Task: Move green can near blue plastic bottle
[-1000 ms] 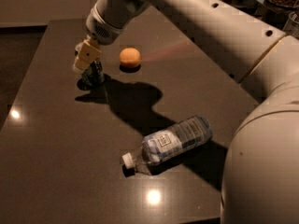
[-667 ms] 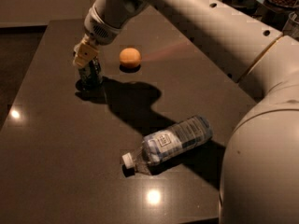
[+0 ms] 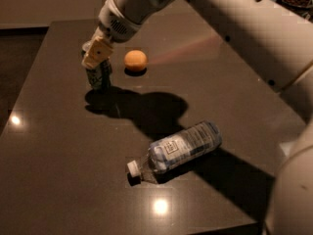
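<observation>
Lower centre, blue plastic bottle (image 3: 183,146): lies on its side on the dark table (image 3: 58,175), white cap (image 3: 132,167) pointing to the lower left, base toward the right.
Bottle label: pale blue and white, wrapped around the middle of the clear body.
Right edge, robot arm (image 3: 254,38): large white links run from the lower right up to the top centre, then bend down toward the upper left.
Centre, shadow: a dark patch on the table between the bottle and the can.
Upper left, green can (image 3: 99,77): held upright just above the table, well apart from the bottle, its pale top showing left of the gripper finger.
Upper left, gripper (image 3: 98,65): tilted, with its fingers around the can's upper sides.
Gripper hold: closed on the can.
Beyond, orange (image 3: 135,60): round fruit on the table, just right of the can and gripper.
</observation>
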Controlling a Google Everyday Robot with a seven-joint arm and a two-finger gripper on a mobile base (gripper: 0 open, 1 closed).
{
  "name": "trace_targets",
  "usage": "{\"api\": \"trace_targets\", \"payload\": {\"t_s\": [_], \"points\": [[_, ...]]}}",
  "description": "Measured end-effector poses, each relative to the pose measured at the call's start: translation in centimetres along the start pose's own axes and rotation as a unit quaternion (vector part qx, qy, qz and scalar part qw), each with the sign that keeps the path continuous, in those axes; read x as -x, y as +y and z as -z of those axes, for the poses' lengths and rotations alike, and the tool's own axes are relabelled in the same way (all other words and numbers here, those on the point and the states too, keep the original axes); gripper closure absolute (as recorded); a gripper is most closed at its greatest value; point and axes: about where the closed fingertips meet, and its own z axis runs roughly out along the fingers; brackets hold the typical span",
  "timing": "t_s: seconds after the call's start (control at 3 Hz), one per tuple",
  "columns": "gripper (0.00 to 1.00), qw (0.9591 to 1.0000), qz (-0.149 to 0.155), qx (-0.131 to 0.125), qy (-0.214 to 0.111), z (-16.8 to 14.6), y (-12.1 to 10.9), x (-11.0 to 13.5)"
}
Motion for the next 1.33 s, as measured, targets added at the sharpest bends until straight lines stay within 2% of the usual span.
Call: {"api": "trace_targets", "payload": {"t_s": [0.33,0.67,1.33], "points": [[1.00,1.0000,-0.007,-0.004,-0.006,4.1,2.3,-2.4],[1.00,0.9998,-0.005,-0.015,-0.008,7.4,4.7,-4.8],[1.00,0.9992,-0.021,-0.033,0.011,11.8,8.2,-11.8]]}}
